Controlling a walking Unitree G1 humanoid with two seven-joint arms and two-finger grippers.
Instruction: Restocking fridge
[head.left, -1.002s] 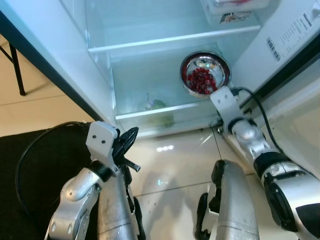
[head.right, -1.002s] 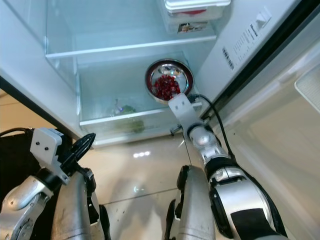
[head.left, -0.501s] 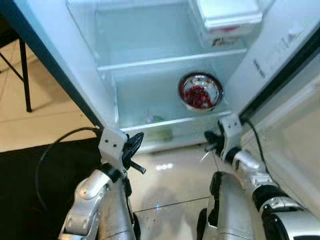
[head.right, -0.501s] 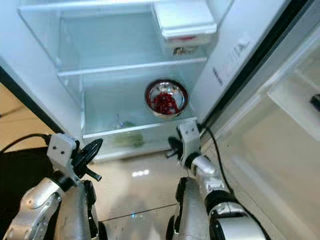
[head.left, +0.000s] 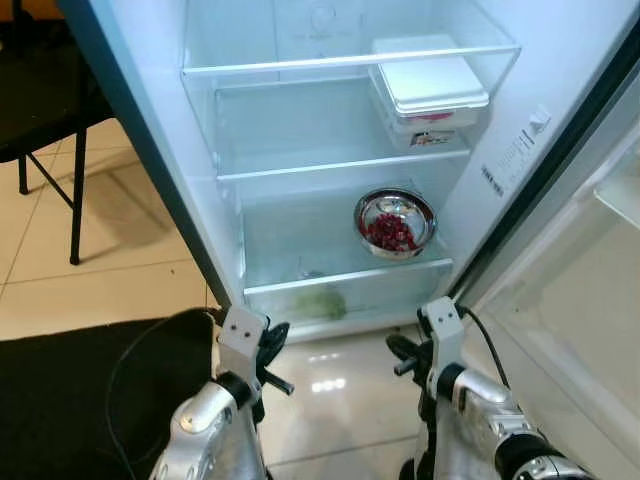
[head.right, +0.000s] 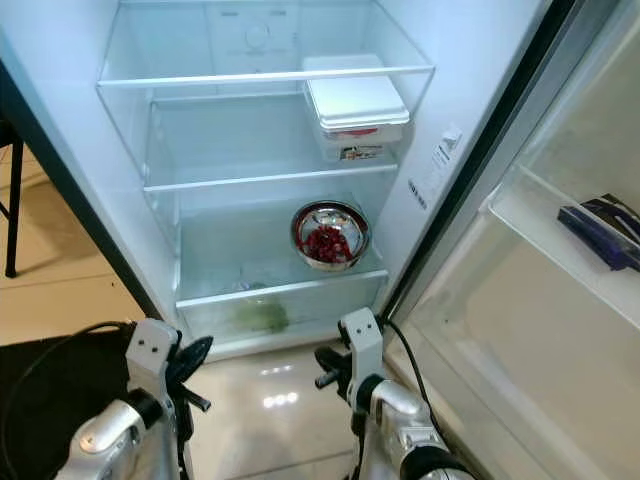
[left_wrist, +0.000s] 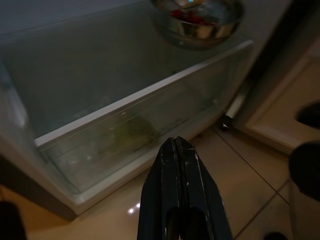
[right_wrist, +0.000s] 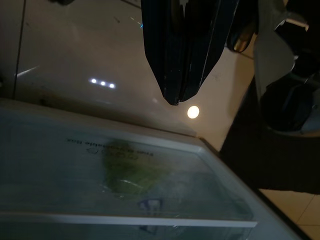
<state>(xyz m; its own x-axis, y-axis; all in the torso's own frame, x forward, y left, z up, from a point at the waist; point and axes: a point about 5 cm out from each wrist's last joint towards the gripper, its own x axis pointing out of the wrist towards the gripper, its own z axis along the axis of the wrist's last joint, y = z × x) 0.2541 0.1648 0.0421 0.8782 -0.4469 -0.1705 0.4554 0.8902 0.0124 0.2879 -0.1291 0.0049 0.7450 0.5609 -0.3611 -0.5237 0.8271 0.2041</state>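
Fridge (head.right: 120, 200) open at 12 o'clock, steel bowl (head.right: 330, 235) of red bits on lowest shelf, white box (head.right: 355, 105) on shelf above; left gripper (left_wrist: 181, 150) and right gripper (right_wrist: 175, 97) both closed, empty, low over floor tiles (head.left: 330, 400).

Steel bowl (head.left: 395, 219) (red bits inside) on fridge shelf (head.left: 300, 280).

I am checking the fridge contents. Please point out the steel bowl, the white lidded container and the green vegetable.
steel bowl (head.left: 371, 207): left eye view, rim.
white lidded container (head.left: 428, 83): left eye view, lid.
green vegetable (head.right: 262, 316): right eye view, middle, behind drawer front.
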